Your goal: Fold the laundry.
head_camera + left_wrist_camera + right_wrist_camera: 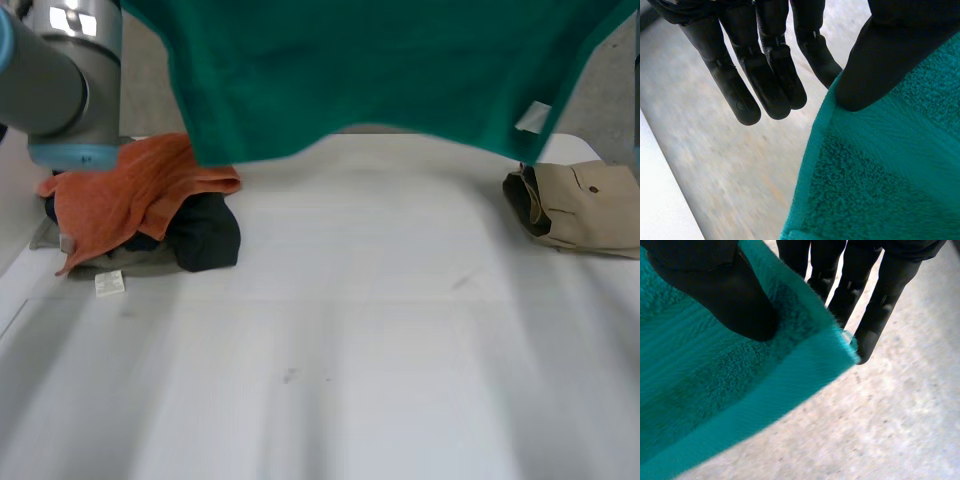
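Observation:
A green towel (pixel 380 70) hangs spread above the far part of the white table (pixel 350 350), its lower edge a little above the surface and a white tag (pixel 533 117) near its right side. In the left wrist view my left hand (pixel 880 60) has its thumb pressed on the towel (pixel 880 175) at an upper edge, while its straight fingers (pixel 765 75) stand apart beside the cloth. In the right wrist view my right hand (pixel 725 295) pinches a corner of the towel (pixel 715 390) between the thumb and the straight fingers (pixel 880 295) behind it.
A laundry pile lies at the table's left: an orange cloth (pixel 125 195) over a black garment (pixel 205 235), with a small white label (pixel 109 283) beside it. A folded beige garment (pixel 585 205) sits at the right edge. My left arm (pixel 50 80) stands above the pile.

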{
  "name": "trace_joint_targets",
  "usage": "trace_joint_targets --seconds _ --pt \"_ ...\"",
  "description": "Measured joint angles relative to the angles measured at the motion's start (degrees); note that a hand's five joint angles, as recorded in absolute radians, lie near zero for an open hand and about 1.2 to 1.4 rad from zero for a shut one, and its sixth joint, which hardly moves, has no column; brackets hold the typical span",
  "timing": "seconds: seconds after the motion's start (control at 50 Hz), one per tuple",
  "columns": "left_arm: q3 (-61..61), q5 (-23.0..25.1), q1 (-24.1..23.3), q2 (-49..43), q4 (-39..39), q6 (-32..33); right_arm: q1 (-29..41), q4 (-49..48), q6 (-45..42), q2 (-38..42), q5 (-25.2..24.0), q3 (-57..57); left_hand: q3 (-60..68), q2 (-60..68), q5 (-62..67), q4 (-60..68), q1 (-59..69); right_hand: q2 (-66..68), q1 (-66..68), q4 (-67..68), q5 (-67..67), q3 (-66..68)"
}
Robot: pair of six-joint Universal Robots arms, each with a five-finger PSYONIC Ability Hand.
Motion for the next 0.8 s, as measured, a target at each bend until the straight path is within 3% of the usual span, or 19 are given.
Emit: trace_joint_targets --seconds 0.22,0.46,0.56,0.66,0.8 --pt "-20.1 0.1 0.4 1.6 -4.6 -0.1 -0.4 6.8 0.0 3.8 -2.9 8.2 0.0 0.0 0.0 0.0 0.0 0.0 0.0 0.0 0.0 0.0" --pt "-44.4 0.3 -2.2 5.1 -8.8 3.6 -1.0 19.4 -1.9 6.1 -5.2 28.2 0.0 0.0 0.0 0.0 0.0 0.0 0.0 0.0 0.1 0.0" --pt "-53.7 0.1 -2.5 12.1 -14.8 9.8 -1.7 29.2 -7.4 0.7 -5.4 35.9 0.0 0.0 0.0 0.0 0.0 0.0 0.0 0.0 0.1 0.0" --pt "-65.1 0.0 -2.3 24.7 -26.9 18.3 -6.1 43.7 -21.6 -12.3 -5.3 46.6 0.0 0.0 0.0 0.0 0.0 0.0 0.0 0.0 0.1 0.0" --pt "-72.5 0.1 -2.4 33.5 -40.8 23.0 -10.0 54.2 -34.5 -22.7 -5.5 54.0 0.0 0.0 0.0 0.0 0.0 0.0 0.0 0.0 0.1 0.0"
